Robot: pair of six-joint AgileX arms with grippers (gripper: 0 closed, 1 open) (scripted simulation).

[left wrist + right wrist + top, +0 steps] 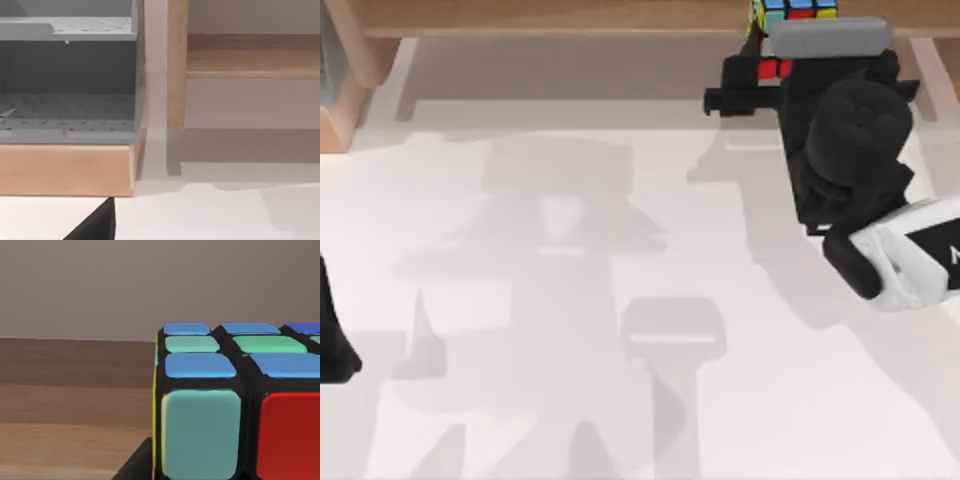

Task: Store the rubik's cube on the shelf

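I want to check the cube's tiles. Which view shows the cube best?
The right wrist view: the cube is close, with blue, green and red tiles plain, above the shelf. In the top view the right gripper covers most of it. The left wrist view gives the shelf's support.

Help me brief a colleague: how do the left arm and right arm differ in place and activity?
The right arm reaches to the shelf with the rubik's cube at its claw; the left arm sits parked at the table's left edge, away from the shelf and cube. Both have black grippers.

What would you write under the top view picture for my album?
Right arm's pincer reaches the rubik's cube onto the wooden shelf.
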